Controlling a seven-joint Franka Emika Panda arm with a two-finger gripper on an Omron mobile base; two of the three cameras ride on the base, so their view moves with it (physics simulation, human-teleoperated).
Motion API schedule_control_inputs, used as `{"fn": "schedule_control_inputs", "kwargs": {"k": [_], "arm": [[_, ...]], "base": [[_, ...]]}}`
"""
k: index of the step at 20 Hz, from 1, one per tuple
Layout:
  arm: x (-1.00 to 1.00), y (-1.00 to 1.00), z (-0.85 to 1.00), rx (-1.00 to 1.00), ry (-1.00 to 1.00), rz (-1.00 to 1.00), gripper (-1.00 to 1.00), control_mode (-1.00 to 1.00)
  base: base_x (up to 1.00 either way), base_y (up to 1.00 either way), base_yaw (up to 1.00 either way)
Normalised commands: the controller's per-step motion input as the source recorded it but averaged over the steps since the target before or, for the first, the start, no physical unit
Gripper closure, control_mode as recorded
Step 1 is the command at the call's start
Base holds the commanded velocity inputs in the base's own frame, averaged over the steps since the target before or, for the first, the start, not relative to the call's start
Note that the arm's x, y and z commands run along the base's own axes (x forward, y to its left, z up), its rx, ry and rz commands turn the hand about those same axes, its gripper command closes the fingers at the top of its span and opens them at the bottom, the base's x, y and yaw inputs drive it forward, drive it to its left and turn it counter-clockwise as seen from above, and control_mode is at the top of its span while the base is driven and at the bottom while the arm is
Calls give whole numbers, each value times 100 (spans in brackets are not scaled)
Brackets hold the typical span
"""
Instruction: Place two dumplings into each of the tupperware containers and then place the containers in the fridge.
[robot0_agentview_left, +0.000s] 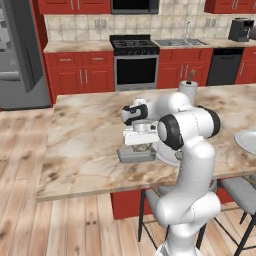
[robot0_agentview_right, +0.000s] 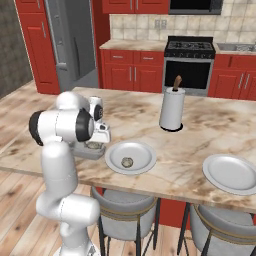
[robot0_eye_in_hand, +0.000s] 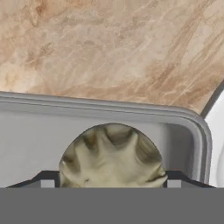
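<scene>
One grey tupperware container (robot0_agentview_left: 129, 156) (robot0_agentview_right: 84, 151) (robot0_eye_in_hand: 30, 135) sits on the island counter, just left of a round white plate (robot0_agentview_right: 116, 150). My gripper (robot0_agentview_left: 141, 145) (robot0_agentview_right: 95, 143) (robot0_eye_in_hand: 113, 181) points straight down into it. In the hand view a tan, pleated dumpling (robot0_eye_in_hand: 113, 153) fills the gap between my fingertips (robot0_eye_in_hand: 49, 180), which touch it on both sides, low over the container's floor. Another dumpling (robot0_agentview_right: 127, 162) lies on the white plate. The fridge (robot0_agentview_left: 20, 50) (robot0_agentview_right: 70, 45) stands far left across the floor, with a door swung open.
A second white plate (robot0_agentview_right: 232, 172) (robot0_agentview_left: 247, 140) lies at the counter's right end. A paper towel roll (robot0_agentview_right: 171, 110) (robot0_agentview_left: 188, 92) stands behind the plates. Bar stools (robot0_agentview_right: 125, 210) are tucked under the near edge. Wooden floor runs between the island and the fridge.
</scene>
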Motion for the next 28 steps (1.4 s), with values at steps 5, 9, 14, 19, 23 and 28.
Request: {"fn": "schedule_control_inputs", "kwargs": {"k": [5,9,14,19,23,28], "arm": [[-1,0,-19,0,13,0,100,-100],[-24,-1,0,0,0,0,100,-100],[-43,-1,0,0,0,0,100,-100],[-24,-3,0,0,0,0,100,-100],[0,-1,-9,0,-10,0,100,-100],[-10,0,-14,0,-16,0,100,-100]], "base": [[0,0,0],[0,0,0],[0,0,0],[0,0,0],[0,0,0],[0,0,0]]}}
